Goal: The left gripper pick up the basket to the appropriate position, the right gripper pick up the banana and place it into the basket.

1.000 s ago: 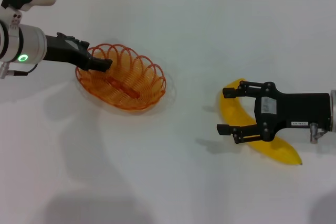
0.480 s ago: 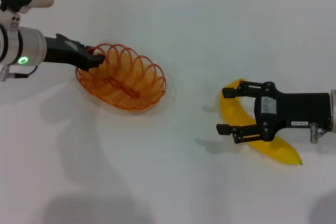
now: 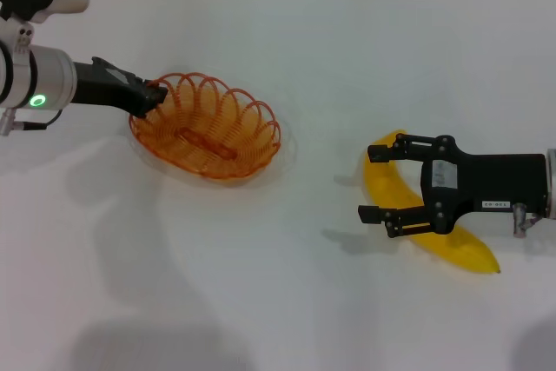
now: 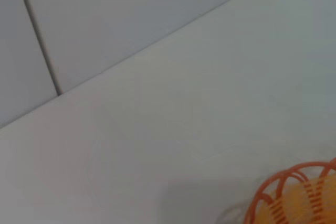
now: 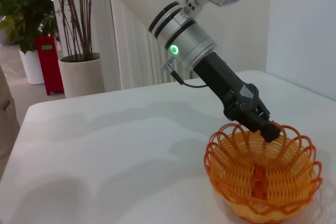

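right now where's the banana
In the head view the banana lies on the white table at the robot's right, under the open right gripper, well apart from the orange wire basket on the left.

Both arms on this thing are silver-white tubes with black ends. The left arm (image 3: 43, 80) has a chunky metallic cuff with a glowing green ring light on it, dark bands around the joints, and a thin black cable looped off the underside of the cuff. Past that it narrows into a black wedge that ends in the left gripper (image 3: 155, 93), a small black claw. The right gripper (image 3: 382, 182) is boxier, with a black block body, a small white label, a grey sticker, visible screws at the pivots, and two thin black fingers.
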